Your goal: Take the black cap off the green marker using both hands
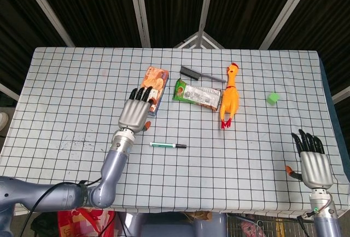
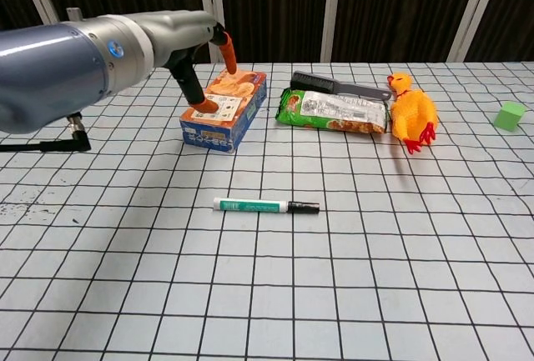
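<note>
White checked cloth is covering the table (image 1: pixel 71 84), and the green marker with its black cap (image 1: pixel 168 145) is lying flat on it, cap end pointing toward the robot's right, to the right of the left hand's wrist. Above the cloth, the left hand (image 1: pixel 135 112) is hovering with fingers (image 1: pixel 143 92) extended and apart, grasping nothing, fingertips over the near end of the orange snack box (image 1: pixel 151 90). Well away from the marker, the right hand (image 1: pixel 314 163) is hanging at the table's near right edge, fingers spread, holding nothing.
</note>
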